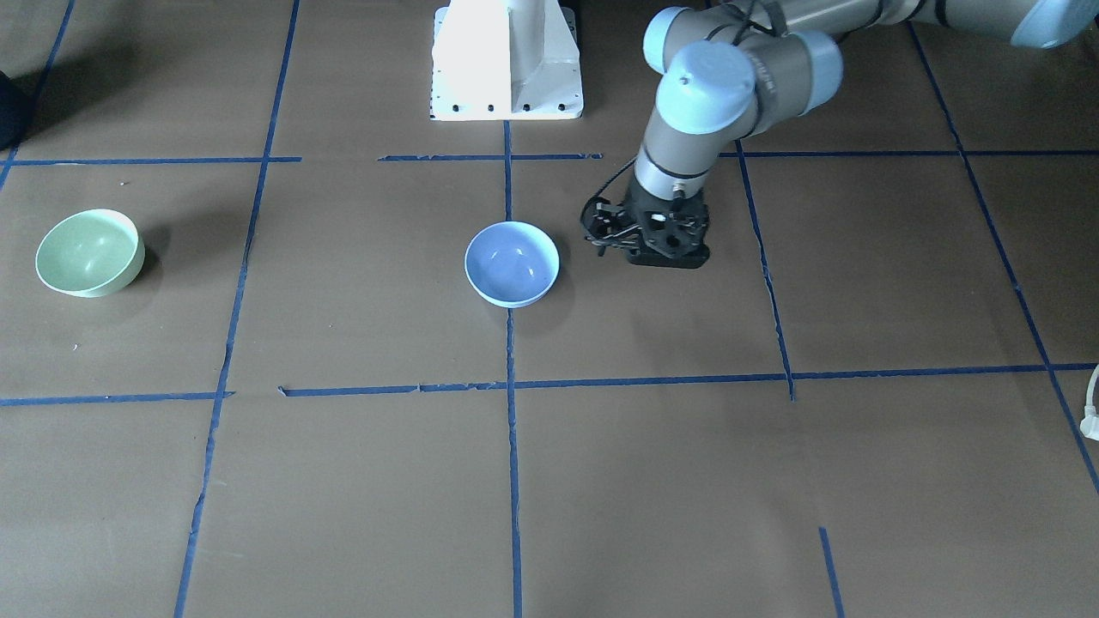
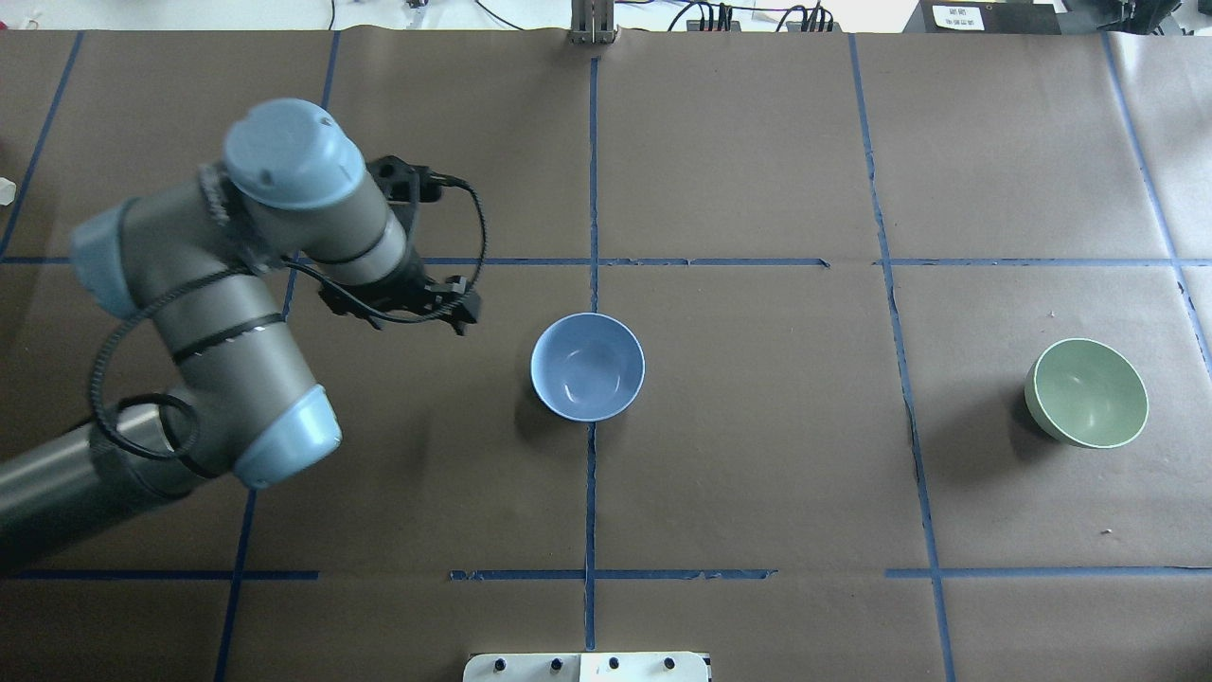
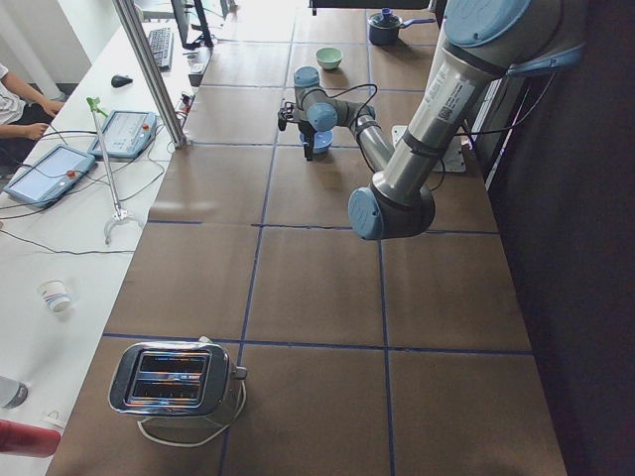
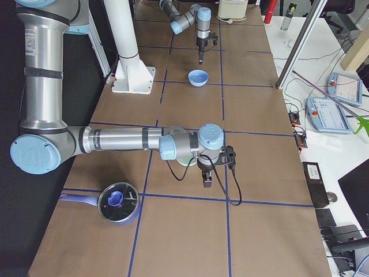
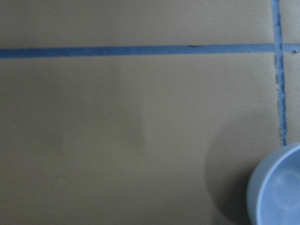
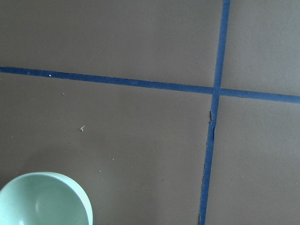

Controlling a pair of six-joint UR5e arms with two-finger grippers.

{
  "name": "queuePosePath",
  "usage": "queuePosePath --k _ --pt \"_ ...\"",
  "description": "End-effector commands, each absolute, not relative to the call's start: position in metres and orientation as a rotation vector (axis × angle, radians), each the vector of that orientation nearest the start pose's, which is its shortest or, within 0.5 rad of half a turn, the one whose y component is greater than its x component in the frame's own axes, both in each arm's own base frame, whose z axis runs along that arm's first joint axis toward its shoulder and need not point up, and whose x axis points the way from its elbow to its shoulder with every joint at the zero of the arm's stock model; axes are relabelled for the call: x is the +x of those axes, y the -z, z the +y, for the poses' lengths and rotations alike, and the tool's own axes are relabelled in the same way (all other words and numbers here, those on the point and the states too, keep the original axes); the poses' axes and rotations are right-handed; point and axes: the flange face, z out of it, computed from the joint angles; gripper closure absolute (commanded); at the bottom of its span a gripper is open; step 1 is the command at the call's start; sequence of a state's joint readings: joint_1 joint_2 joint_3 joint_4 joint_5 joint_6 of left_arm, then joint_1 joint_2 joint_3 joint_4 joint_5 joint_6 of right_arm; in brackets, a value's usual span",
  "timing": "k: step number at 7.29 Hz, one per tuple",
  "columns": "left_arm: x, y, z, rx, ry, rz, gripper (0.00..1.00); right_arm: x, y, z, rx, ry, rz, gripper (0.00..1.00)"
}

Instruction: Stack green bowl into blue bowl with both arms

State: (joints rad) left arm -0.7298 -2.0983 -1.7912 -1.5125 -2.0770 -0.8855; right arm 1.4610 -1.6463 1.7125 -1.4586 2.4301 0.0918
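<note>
Sitting empty, apart: green bowl (image 2: 1086, 392), blue bowl (image 2: 587, 367)

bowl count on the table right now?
2. The round pale blue glossy bowl sits on the centre tape line; the round mint-green glossy bowl stands apart on the robot's right side. No others show in any view.
</note>
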Motion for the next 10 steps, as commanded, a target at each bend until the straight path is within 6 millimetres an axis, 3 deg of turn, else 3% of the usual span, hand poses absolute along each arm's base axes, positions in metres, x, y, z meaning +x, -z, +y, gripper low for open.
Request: queuePosePath --k 1,2,3,4,5,7,8,10 --pt "0.242 -0.385 -0.527 0.090 -0.316 0.783 0.00 -0.009 -0.592 -0.476 0.077 0.081 -0.918 0.00" --pt "0.136 -0.450 -0.540 0.124 -0.328 0.754 0.00 -0.024 -0.580 -0.479 0.060 0.038 -0.918 0.00" --pt "0.038 -0.530 -0.542 0.119 -0.328 0.721 0.00 -0.032 -0.575 -0.479 0.064 -0.020 -0.925 0.00" --pt "-0.024 -0.591 -0.527 0.088 -0.304 0.722 0.00 -0.049 -0.573 -0.476 0.052 -0.050 -0.925 0.00" --pt "-0.030 -0.621 -0.499 0.048 -0.269 0.789 0.00 -0.064 -0.578 -0.470 0.055 -0.067 -0.903 0.00" --pt "-0.030 -0.622 -0.492 0.045 -0.261 0.805 0.00 -0.092 -0.610 -0.418 0.089 -0.114 -0.894 0.00" --pt "-0.030 -0.622 -0.492 0.044 -0.259 0.805 0.00 -0.110 -0.609 -0.408 0.074 -0.115 -0.915 0.01" --pt "-0.030 -0.619 -0.492 0.052 -0.262 0.806 0.00 -0.129 -0.644 -0.392 0.064 -0.067 -0.897 0.06"
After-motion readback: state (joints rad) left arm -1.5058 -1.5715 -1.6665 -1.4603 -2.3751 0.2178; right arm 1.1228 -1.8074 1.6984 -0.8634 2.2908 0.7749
